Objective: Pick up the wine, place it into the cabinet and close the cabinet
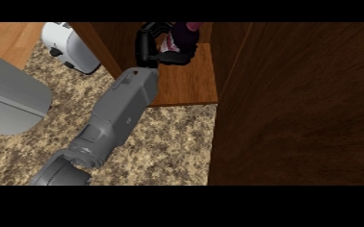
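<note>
At the far left, a smooth grey rounded object stands on the speckled stone tabletop (171,139), and a strip of pale wood (18,38) shows above it. Just right of this object, near the top edge, a white and grey appliance (71,45) stands on the tabletop beside the cabinet's left wall. One grey forearm (117,110) rises from the lower left and slants up to the right, reaching into the open cabinet (188,77), whose wooden shelf sits a little above the tabletop. Which arm this is cannot be told with certainty; it enters on the left side, so it reads as the left hand (153,43). Its black fingers (174,57) are curled round the wine (186,34), a dark bottle with a reddish label, which is inside the cabinet at the back of the shelf, partly hidden by the hand. On the right, the dark wooden cabinet door (292,106) stands open, filling that side of the view.
</note>
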Available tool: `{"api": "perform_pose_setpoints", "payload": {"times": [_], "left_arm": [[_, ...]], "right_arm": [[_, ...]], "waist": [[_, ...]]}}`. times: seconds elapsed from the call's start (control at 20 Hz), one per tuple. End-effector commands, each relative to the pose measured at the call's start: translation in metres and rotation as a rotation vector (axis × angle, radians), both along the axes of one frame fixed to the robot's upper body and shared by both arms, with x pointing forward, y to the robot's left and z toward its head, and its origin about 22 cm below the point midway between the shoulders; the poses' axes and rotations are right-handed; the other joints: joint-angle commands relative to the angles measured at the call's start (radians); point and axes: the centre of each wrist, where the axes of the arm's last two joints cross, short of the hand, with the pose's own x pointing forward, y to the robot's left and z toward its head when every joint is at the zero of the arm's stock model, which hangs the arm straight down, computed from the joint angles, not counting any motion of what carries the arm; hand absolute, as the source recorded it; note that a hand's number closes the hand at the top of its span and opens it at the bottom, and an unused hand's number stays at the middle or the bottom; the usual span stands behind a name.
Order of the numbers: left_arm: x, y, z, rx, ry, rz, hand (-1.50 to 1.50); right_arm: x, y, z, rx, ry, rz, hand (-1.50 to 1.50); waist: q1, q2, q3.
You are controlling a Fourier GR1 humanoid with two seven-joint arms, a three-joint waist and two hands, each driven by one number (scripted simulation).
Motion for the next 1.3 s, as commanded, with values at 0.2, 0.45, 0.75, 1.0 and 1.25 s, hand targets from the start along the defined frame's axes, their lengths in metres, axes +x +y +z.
{"api": "perform_pose_setpoints", "payload": {"times": [0.2,0.45,0.75,1.0,1.25], "left_arm": [[0.003,0.002,0.0,-0.091,0.043,0.036,1.5],[0.006,0.029,-0.005,-0.067,0.045,0.05,1.5],[0.002,0.027,-0.013,0.0,0.068,0.07,-1.5],[-0.002,0.033,-0.024,0.058,0.082,0.094,-1.5],[-0.006,0.024,-0.029,0.093,0.103,0.119,-1.5]], "right_arm": [[-0.015,-0.008,0.015,0.021,-0.038,0.029,-1.5],[-0.01,0.0,0.008,0.04,-0.028,0.046,-1.5],[-0.009,-0.004,0.005,0.025,-0.027,0.041,-1.5],[-0.004,-0.001,-0.002,0.007,-0.028,0.045,-1.5],[-0.007,-0.005,0.005,0.031,-0.043,0.028,-1.5]], "waist": [[-0.008,0.003,-0.001],[-0.009,0.009,-0.001],[-0.011,0.01,-0.001],[-0.014,0.013,0.0],[-0.018,0.014,-0.001]]}}
